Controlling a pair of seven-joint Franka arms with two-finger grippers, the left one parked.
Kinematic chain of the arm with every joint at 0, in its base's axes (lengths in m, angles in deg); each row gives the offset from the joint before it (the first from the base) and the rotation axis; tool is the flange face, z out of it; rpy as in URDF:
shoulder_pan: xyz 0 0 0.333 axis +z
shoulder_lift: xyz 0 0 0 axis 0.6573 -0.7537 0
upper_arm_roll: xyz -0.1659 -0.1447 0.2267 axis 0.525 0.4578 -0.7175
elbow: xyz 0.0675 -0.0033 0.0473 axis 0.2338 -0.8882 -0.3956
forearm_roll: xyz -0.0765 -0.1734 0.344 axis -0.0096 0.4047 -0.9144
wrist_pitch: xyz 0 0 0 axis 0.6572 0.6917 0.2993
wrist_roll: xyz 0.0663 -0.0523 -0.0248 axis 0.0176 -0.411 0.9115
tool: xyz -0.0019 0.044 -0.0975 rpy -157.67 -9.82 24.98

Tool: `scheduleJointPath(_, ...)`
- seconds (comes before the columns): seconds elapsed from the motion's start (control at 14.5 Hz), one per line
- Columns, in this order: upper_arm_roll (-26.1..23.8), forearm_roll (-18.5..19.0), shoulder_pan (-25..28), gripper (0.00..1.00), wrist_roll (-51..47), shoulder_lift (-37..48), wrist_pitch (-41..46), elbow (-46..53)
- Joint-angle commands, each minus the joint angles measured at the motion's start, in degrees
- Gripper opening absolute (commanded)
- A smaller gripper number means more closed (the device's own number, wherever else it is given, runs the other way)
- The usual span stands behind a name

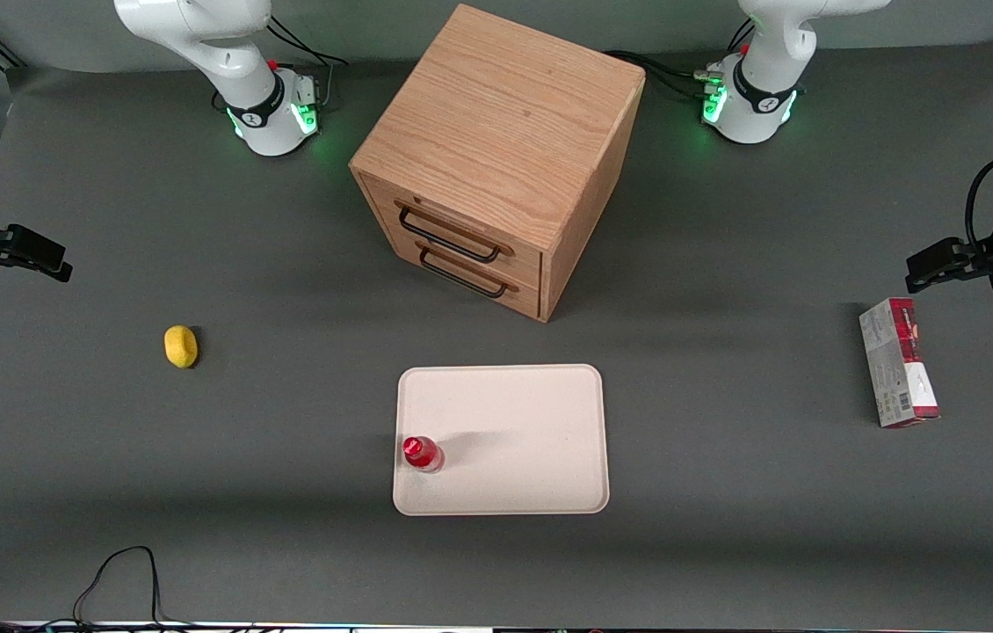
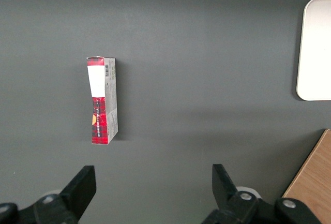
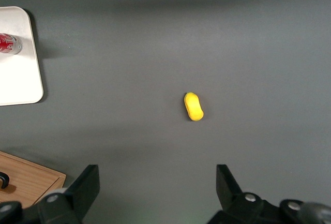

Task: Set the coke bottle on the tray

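The coke bottle, red with a red cap, stands upright on the cream tray, near the tray's edge toward the working arm's end and about midway along that edge. Bottle and tray also show in the right wrist view. My gripper hangs high above the table at the working arm's end, far from the tray. In the right wrist view the gripper is open and empty, with bare table between the fingers.
A yellow lemon-shaped object lies between my gripper and the tray, and shows in the right wrist view. A wooden two-drawer cabinet stands farther from the front camera than the tray. A red-and-grey carton lies toward the parked arm's end.
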Motion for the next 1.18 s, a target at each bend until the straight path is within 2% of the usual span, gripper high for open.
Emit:
scheduleJointPath(0.0,0.5,-0.8,1.0,1.00,1.1,0.8,0.6,-0.1)
scheduleJointPath(0.76,0.5,-1.3,0.9,1.00,2.2,0.3,2.5,-0.4)
scheduleJointPath(0.9,0.9,-3.6,0.7,1.00,4.6,0.4,2.4,-0.3)
scheduleJointPath(1.11,0.8,-3.7,0.8,1.00,4.2,0.3,2.5,-0.3)
